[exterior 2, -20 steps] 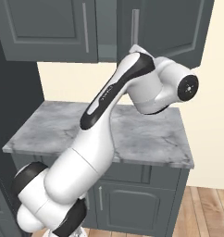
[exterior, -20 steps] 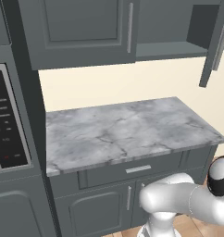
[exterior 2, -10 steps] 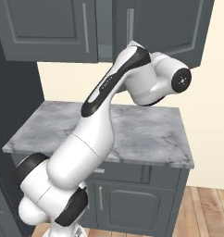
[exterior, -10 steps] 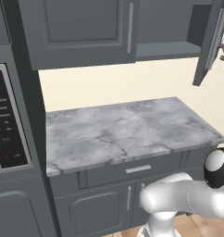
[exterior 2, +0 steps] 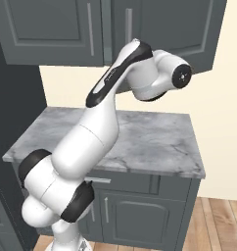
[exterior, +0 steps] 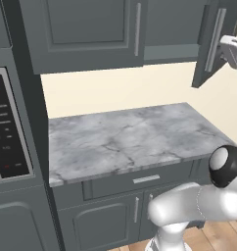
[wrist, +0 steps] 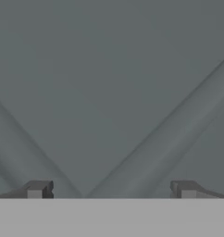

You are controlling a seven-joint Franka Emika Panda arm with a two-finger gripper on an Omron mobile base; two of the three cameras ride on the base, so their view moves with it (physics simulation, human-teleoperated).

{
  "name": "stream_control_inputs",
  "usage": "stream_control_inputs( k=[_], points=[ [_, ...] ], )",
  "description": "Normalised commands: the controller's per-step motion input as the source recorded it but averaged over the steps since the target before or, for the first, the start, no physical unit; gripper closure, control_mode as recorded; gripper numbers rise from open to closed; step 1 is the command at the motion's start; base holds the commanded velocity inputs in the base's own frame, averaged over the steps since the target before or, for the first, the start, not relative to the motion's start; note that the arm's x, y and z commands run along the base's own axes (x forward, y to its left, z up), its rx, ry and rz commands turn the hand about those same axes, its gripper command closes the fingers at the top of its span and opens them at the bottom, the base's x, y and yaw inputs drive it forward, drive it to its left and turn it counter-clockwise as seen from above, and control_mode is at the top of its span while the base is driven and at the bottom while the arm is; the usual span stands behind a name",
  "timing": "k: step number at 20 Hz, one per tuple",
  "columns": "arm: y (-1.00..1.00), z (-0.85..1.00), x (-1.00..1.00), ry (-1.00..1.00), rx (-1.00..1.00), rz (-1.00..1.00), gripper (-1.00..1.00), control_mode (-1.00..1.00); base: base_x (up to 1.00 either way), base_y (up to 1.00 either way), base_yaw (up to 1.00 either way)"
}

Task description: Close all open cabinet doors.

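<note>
I am reaching up and to the right, my hand pressing in close against the open cabinet door (exterior: pixel 214 39) at the upper right of the left base view. That tall dark grey door is standing swung out from the wall cabinet, its long vertical silver bar handle (exterior: pixel 215 40) facing the room, and the white end of my arm is sitting just beside that handle at the frame edge.

In the hand view my gripper (wrist: pixel 109 190) is looking straight at flat dark grey door surface crossed by slanting bands of lighter grey. My two fingertips (wrist: pixel 37 189) are showing far apart at the bottom corners, so my jaws are standing wide with nothing between them.

The neighbouring cabinet door (exterior: pixel 86 30) to the left is lying flush with its frame, shut, its own bar handle (exterior: pixel 137 29) upright. Below, the grey marble countertop (exterior: pixel 125 139) is running across the base cabinets, with a drawer front (exterior: pixel 140 180) under its edge. A microwave panel (exterior: pixel 5 132) is showing at the far left.

In the right base view my arm is arching upward over the countertop (exterior 2: pixel 154 142) toward the wall-cabinet doors (exterior 2: pixel 164 24).
</note>
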Motion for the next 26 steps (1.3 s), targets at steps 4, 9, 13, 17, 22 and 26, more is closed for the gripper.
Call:
stream_control_inputs(
  k=[4,9,13,17,22,26],
  points=[
    [0.20,0.00,0.61,0.00,0.00,0.00,-1.00,-1.00,0.00,0.00,0.00],
    [0.27,0.00,0.50,0.00,0.00,0.00,-1.00,-1.00,0.00,0.00,0.00],
    [0.34,0.00,0.38,0.00,0.00,0.00,-1.00,-1.00,0.00,0.00,0.00],
    [0.42,0.00,0.35,0.00,0.00,0.00,-1.00,-1.00,0.00,0.00,0.00],
    [0.46,0.00,0.30,0.00,0.00,0.00,-1.00,-1.00,0.00,0.00,0.00],
    [0.48,0.00,0.41,0.00,0.00,0.00,-1.00,-1.00,0.00,0.00,0.00]
  ],
)
